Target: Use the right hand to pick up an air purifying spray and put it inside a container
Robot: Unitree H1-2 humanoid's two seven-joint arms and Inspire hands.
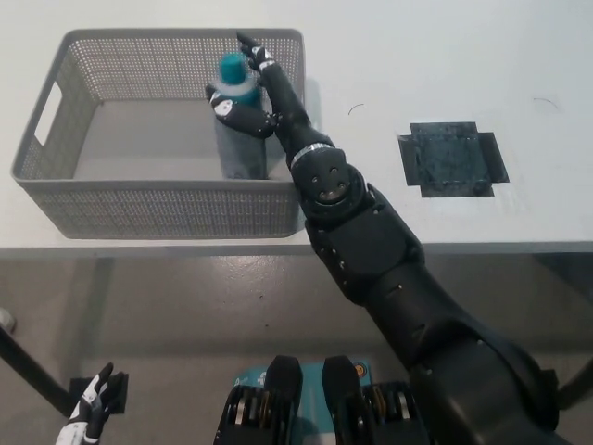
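Observation:
The air purifying spray [240, 146], a teal can with a teal cap, stands upright on the floor of the grey mesh basket [56, 102], close to its right wall. My black right hand [266, 93] reaches in over the basket's right side and is open. Its fingers stretch out straight behind the can's top, while the thumb still lies across the front of the can. My white left hand [89, 413] hangs low at the lower left, below the table, with its fingers apart and nothing in it.
The basket sits on a white table whose front edge [482, 247] runs across the middle of the picture. A black square patch [452, 159] lies on the table to the right of my arm. Grey floor shows below.

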